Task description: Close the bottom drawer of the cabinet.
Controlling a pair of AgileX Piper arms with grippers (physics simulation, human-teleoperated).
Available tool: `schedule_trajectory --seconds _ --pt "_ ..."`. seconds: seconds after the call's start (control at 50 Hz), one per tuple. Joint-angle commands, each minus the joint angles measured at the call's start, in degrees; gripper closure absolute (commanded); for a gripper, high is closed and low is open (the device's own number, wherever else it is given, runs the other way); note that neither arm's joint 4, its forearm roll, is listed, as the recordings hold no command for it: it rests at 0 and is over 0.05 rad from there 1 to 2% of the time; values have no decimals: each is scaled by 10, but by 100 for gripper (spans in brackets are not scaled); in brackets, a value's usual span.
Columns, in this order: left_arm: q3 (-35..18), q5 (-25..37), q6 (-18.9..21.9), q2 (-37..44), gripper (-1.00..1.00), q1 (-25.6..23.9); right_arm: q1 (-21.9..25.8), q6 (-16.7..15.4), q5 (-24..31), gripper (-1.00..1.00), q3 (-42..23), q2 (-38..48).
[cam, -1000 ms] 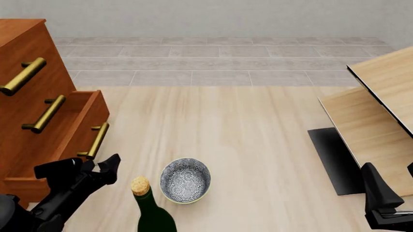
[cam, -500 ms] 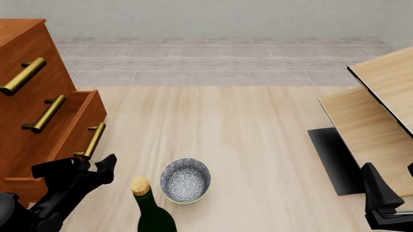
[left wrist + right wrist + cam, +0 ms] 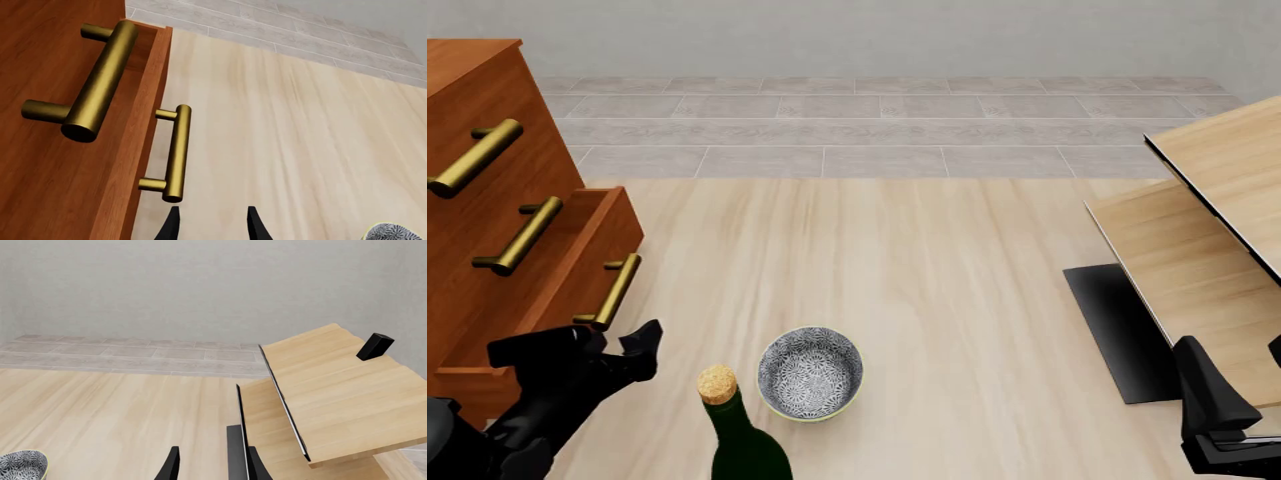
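Observation:
The reddish-brown cabinet [image 3: 474, 95] stands at the left of the front view. Its bottom drawer [image 3: 577, 262] juts out a little from the cabinet face, brass bar handle [image 3: 611, 290] on its front. My left gripper [image 3: 595, 346] is open just below the handle's near end, close to the drawer front; contact is unclear. In the left wrist view the open left gripper [image 3: 212, 227] sits beside the drawer handle [image 3: 175, 152], holding nothing. My right gripper [image 3: 1214, 420] rests at the lower right, and the right wrist view shows this gripper [image 3: 212, 467] open and empty.
A patterned bowl [image 3: 810, 372] and a corked green bottle [image 3: 742, 440] stand just right of the left arm. Pale wood furniture [image 3: 1214, 230] on a black base [image 3: 1118, 330] fills the right side. The middle drawer's handle [image 3: 100, 82] is above the bottom one.
The bottom drawer has slid further into the cabinet. My left gripper has moved left along with the drawer front. The right arm has not moved.

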Motion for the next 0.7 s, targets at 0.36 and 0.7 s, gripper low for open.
schedule_trajectory --seconds 0.36,0.7 --pt "-6 7 35 -2 -100 41 1 -1 1 -100 0 -1" --pt "-12 -4 48 19 -100 53 1 -2 0 -100 0 -1"
